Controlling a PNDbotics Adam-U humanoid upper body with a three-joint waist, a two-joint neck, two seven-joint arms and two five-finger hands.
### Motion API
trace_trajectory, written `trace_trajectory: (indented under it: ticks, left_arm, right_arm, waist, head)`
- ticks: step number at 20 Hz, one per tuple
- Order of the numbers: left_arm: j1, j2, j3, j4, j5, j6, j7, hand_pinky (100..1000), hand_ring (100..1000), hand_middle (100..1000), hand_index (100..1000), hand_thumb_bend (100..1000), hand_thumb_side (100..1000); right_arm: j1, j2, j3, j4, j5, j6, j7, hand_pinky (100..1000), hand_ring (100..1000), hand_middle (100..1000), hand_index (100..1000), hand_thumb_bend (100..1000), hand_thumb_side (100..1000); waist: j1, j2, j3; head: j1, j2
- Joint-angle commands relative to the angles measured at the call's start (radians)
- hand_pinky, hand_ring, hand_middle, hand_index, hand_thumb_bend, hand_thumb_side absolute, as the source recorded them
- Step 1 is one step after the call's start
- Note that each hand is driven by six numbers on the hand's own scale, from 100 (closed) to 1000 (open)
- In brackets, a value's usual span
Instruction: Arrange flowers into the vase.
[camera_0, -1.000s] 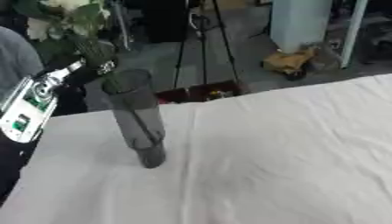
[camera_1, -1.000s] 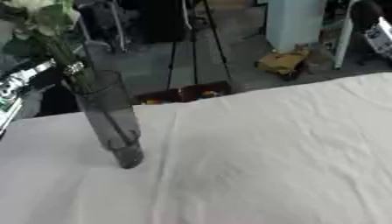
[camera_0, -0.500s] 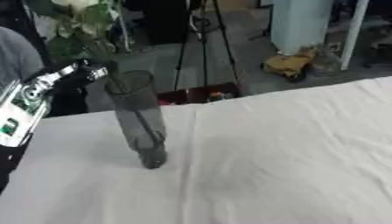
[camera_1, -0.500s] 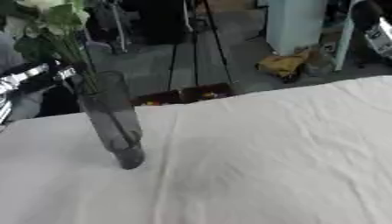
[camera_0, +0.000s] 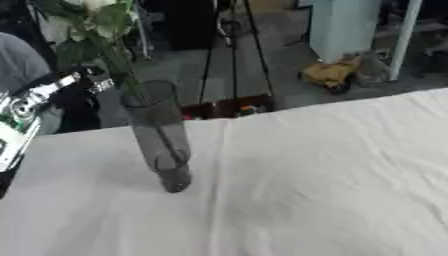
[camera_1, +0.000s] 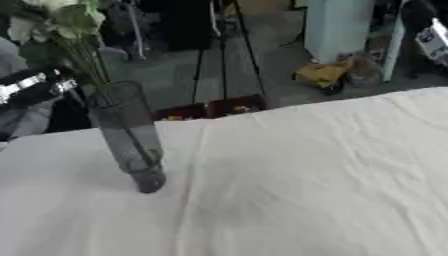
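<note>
A tall dark see-through vase (camera_0: 163, 142) stands upright on the white tablecloth (camera_0: 315, 170), left of the middle. White flowers with green leaves (camera_0: 94, 17) rise from it, and their stems run down inside the glass. My left hand (camera_0: 80, 81) is at the left edge, level with the vase's rim and just left of the stems. Whether it touches them is unclear. The black and silver forearm (camera_0: 24, 112) trails down and left. My right hand shows at the top right edge of the right eye view.
Beyond the table's far edge are a black tripod (camera_0: 229, 55), a light blue cabinet (camera_0: 343, 27) and a yellow bundle (camera_0: 331, 74) on the floor. My dark and white right hand shows at the top right edge. Bare cloth stretches right of the vase.
My left hand has drawn back to the left, away from the stems at the vase's rim. The flowers have stayed in the vase.
</note>
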Motion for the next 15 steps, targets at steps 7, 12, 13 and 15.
trace_trajectory:
  ticks: [7, 12, 13, 15]
  left_arm:
    - [0.037, 0.076, 0.029, -0.149, 0.048, 0.0, -0.009, 897, 1000, 1000, 1000, 623, 1000]
    - [0.088, 0.09, 0.041, -0.243, 0.089, -0.031, 0.025, 895, 1000, 1000, 1000, 619, 1000]
    - [0.103, 0.094, 0.046, -0.267, 0.093, -0.039, 0.03, 895, 1000, 1000, 1000, 619, 1000]
    - [0.123, 0.098, 0.053, -0.315, 0.093, -0.03, 0.027, 895, 1000, 1000, 1000, 619, 1000]
  right_arm:
    - [-0.01, -0.019, -0.01, -0.022, -0.005, 0.003, -0.01, 809, 898, 853, 840, 294, 1000]
    - [-0.009, -0.012, -0.007, -0.03, -0.01, 0.004, -0.015, 809, 898, 853, 840, 290, 1000]
    - [-0.009, -0.011, -0.006, -0.031, -0.011, 0.005, -0.016, 809, 898, 853, 840, 290, 1000]
    - [-0.009, -0.011, -0.006, -0.032, -0.011, 0.006, -0.017, 809, 898, 853, 840, 290, 1000]
  waist:
    - [-0.012, -0.03, 0.008]
    - [-0.015, -0.038, 0.017]
    - [-0.016, -0.038, 0.017]
    - [-0.016, -0.038, 0.017]
  head:
    - [-0.048, 0.034]
    - [-0.102, 0.097]
    - [-0.104, 0.1]
    - [-0.106, 0.102]
